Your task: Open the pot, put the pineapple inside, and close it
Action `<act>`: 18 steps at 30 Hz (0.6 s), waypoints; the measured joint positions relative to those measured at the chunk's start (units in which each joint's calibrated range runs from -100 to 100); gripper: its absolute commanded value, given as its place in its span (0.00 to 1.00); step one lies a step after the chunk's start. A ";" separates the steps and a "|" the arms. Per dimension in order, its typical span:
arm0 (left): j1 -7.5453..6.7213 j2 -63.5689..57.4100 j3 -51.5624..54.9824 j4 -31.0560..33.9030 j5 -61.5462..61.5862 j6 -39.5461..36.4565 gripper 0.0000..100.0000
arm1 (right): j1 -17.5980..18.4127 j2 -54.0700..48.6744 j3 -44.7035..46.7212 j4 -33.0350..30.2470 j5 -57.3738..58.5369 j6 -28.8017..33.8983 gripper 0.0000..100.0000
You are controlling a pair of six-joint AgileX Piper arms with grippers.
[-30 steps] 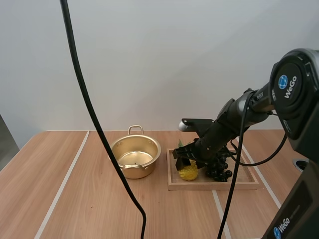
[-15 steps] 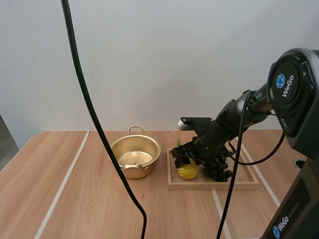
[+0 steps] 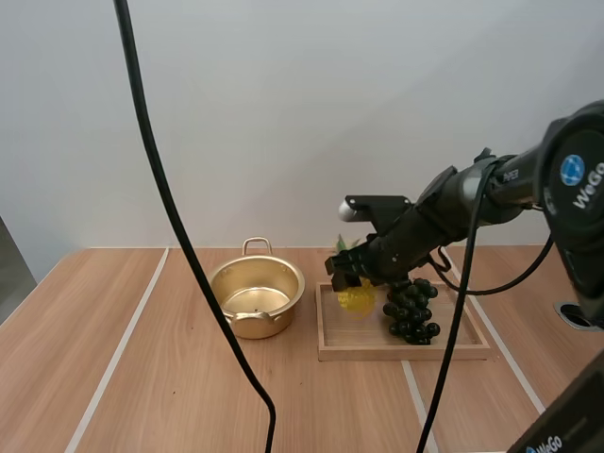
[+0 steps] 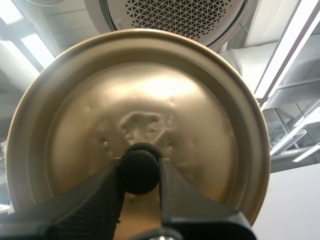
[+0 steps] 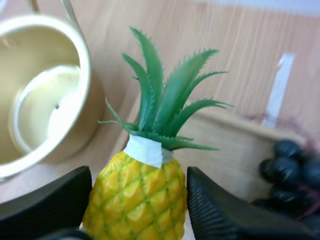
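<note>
Over the wooden tray (image 3: pixel 406 355), beside the grapes (image 3: pixel 411 309), right end effector (image 3: pixel 350 284) clamps the pineapple (image 5: pixel 136 192) across its yellow body, below the leaves. Likely light, rigid plastic with bumpy skin, so a mid-body grip should resist slipping. Left end effector (image 4: pixel 139 173) pinches the lid (image 4: pixel 150 95) by its knob; pot (image 3: pixel 281 276) stands open.

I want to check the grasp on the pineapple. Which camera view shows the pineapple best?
The right wrist view: the pineapple is close, crown visible, between the fingers of the right gripper. The high view shows it small, partly hidden by that gripper, over the tray. The left wrist view looks at the lid.
</note>
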 measured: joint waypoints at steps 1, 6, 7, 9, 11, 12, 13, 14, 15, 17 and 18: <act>0.00 0.00 0.00 0.00 0.17 0.00 0.00 | 0.00 -1.06 -0.35 0.62 -0.39 0.00 0.00; 0.00 -0.12 0.00 0.05 0.15 0.00 0.00 | 0.00 -7.61 -1.42 8.42 -1.80 -7.89 0.00; 0.00 -0.12 0.00 0.14 -0.19 0.00 0.00 | 0.00 -8.48 -1.42 10.39 -1.80 -9.74 0.00; 0.00 -0.28 0.00 0.14 -1.36 0.00 0.00 | 0.00 -9.93 -1.42 15.93 -0.84 -15.00 0.00; 0.00 -0.65 0.00 0.14 -3.24 0.00 0.00 | 0.13 -10.33 -1.42 20.83 1.31 -20.51 0.00; 0.00 -0.84 0.00 0.14 -3.89 0.00 0.00 | 0.39 -10.33 -1.42 22.91 2.56 -23.36 0.00; 0.00 -0.96 0.00 0.14 -4.51 0.17 0.00 | 0.83 -10.02 -1.42 24.44 3.77 -26.04 0.00; 0.00 -1.08 0.00 0.19 -4.92 0.44 0.00 | 1.28 -9.49 -1.42 25.49 5.04 -28.36 0.00; 0.00 -1.18 0.00 0.28 -5.58 0.81 0.00 | 1.88 -8.86 -1.42 26.02 6.25 -30.36 0.00; 0.00 -1.33 0.00 0.40 -5.95 1.09 0.00 | 3.22 -7.22 -1.81 25.95 7.82 -33.32 0.00; 0.00 -1.36 0.00 0.40 -5.95 1.16 0.00 | 4.02 -6.06 -2.32 25.63 8.25 -34.33 0.00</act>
